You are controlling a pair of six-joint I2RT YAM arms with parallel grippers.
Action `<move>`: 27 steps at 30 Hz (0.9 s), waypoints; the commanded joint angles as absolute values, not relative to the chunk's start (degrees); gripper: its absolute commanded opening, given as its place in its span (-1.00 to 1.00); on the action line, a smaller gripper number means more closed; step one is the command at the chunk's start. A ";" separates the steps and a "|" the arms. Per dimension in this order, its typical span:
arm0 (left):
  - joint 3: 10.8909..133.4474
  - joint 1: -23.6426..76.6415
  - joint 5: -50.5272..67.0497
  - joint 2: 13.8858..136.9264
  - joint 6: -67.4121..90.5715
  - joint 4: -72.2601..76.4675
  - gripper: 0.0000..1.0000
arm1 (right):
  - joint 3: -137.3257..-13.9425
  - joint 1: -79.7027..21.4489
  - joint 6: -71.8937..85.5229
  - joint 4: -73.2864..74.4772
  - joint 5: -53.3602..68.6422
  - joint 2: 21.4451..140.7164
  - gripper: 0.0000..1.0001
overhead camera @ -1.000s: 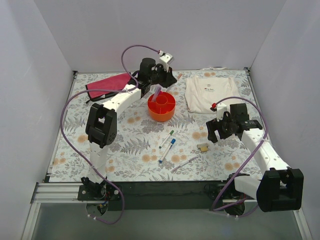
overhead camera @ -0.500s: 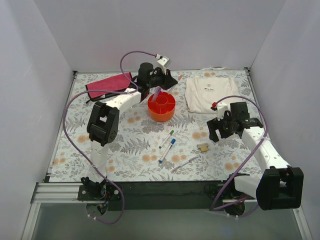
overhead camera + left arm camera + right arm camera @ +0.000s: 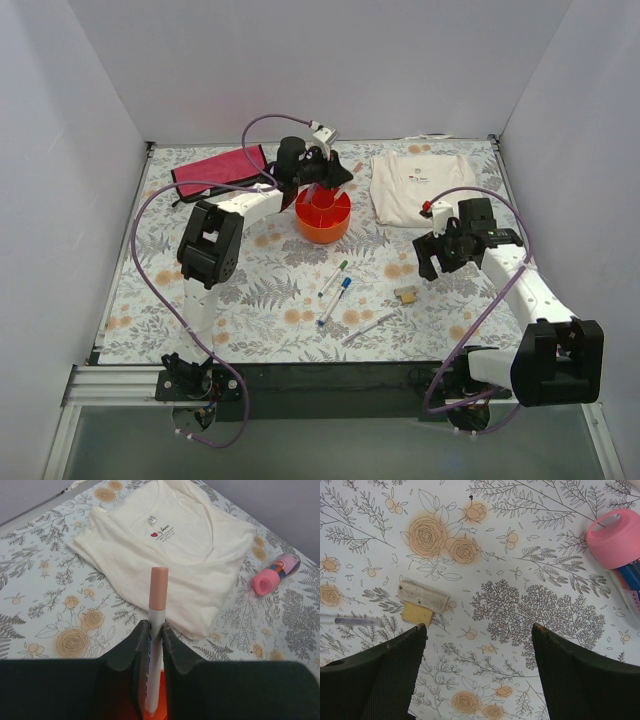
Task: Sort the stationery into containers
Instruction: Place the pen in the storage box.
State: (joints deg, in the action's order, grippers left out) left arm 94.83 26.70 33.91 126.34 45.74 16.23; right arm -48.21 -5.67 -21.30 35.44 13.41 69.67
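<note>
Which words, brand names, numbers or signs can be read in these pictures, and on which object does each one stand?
Nothing can be read in full.
Neck print of the white T-shirt: a red heart, then two lines too small to read.
Barrel of the marker in the left pincer: blue print, blurred.
Pink-capped tube: coloured label, unreadable.

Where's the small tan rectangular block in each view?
Top external: small tan rectangular block lies right of centre, on the floral table cover.
Left wrist: not in it.
Right wrist: same block, left of centre.
Shared landmark: thin clear pen close by the block, in both those views.
</note>
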 commanded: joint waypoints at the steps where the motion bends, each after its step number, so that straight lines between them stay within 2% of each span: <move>1: 92.20 25.84 34.98 123.67 45.88 17.49 -1.00 | -50.36 -5.45 -22.15 35.51 13.53 70.31 0.79; 4: 91.41 25.58 35.68 123.05 46.14 16.18 -0.92 | -50.80 -5.45 -22.15 35.51 13.71 70.84 0.80; 5: 91.15 25.58 35.86 122.96 45.62 15.74 -0.83 | -50.89 -5.54 -22.15 35.59 13.71 70.93 0.80; 6: 91.14 25.58 36.12 122.87 45.44 15.12 -0.60 | -51.32 -5.45 -22.24 35.51 13.54 71.19 0.80; 10: 90.97 25.58 35.34 121.82 45.26 15.38 -0.28 | -52.03 -5.45 -22.32 35.59 13.80 71.72 0.81; 14: 92.10 25.58 34.46 119.54 44.91 14.59 -0.16 | -51.94 -5.45 -22.24 35.25 14.50 71.63 0.81; 19: 90.80 25.49 33.31 110.93 43.68 13.10 -0.04 | -51.24 -5.45 -21.71 34.10 15.12 70.67 0.82; 23: 86.50 25.58 33.75 101.19 43.51 10.21 -0.03 | -50.10 -5.54 -21.71 33.58 15.29 69.61 0.82; 27: 74.13 25.93 34.46 90.37 41.40 0.31 -0.01 | -48.70 -5.45 -21.36 33.22 16.08 68.03 0.82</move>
State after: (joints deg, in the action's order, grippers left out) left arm 82.54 25.74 33.61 101.93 44.29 9.61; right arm -49.71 -5.67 -21.39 35.38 14.22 70.76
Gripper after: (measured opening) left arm 0.490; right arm 0.906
